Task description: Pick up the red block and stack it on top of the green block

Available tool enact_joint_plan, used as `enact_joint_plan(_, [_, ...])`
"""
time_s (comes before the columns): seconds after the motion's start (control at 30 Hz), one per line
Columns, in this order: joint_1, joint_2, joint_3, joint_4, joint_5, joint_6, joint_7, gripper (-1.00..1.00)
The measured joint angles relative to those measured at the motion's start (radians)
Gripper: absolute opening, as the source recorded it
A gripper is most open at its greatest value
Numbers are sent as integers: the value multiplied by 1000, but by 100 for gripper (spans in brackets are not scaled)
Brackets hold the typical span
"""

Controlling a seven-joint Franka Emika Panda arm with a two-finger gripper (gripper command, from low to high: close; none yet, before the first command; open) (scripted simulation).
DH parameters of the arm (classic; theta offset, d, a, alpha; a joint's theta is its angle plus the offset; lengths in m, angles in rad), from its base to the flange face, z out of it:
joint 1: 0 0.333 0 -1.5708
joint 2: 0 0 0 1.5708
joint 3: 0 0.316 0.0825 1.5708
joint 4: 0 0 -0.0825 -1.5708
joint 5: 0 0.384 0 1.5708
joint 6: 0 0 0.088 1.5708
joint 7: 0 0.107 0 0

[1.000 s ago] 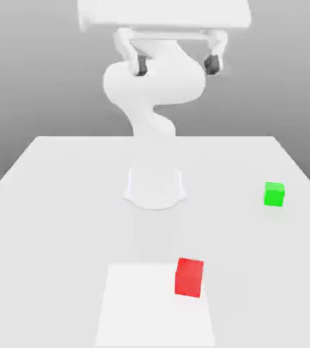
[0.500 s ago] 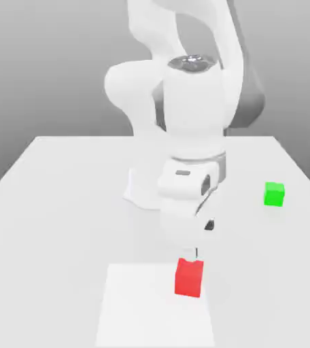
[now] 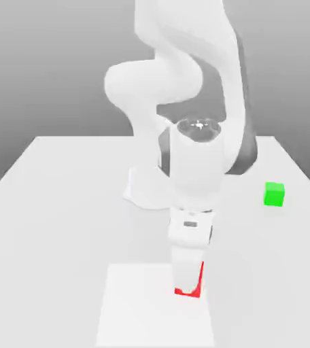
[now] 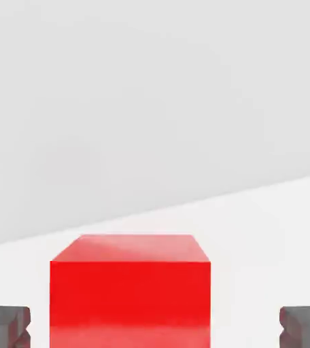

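Note:
The red block (image 3: 196, 290) sits on the table near the front, on a paler square patch (image 3: 137, 312). My gripper (image 3: 187, 277) has come down over it and hides most of it in the exterior view. In the hand view the red block (image 4: 130, 289) lies between the two dark fingertips (image 4: 5, 326), with a gap on each side, so the gripper (image 4: 156, 327) stands open around it without touching. The green block (image 3: 274, 194) rests on the table toward the exterior view's right, well apart from the gripper.
The arm's white base (image 3: 147, 189) stands at the middle of the white table (image 3: 56, 204), behind the red block. The table's edges run along the exterior view's left and right.
The arm has swung down from high above the table, and the open gripper has lowered onto the red block, now straddling it. Neither block has moved.

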Motion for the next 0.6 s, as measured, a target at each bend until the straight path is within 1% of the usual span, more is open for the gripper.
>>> enact_joint_plan(0.03, [-13,17,17,1,13,14,-9,-100])
enact_joint_plan(0.27, [-16,20,20,1,14,14,-9,-100])
enact_joint_plan(0.43, [25,-66,-42,-5,-67,-55,47,-100])
enact_joint_plan(0.6, [34,-157,-72,-19,-147,-130,105,-100])
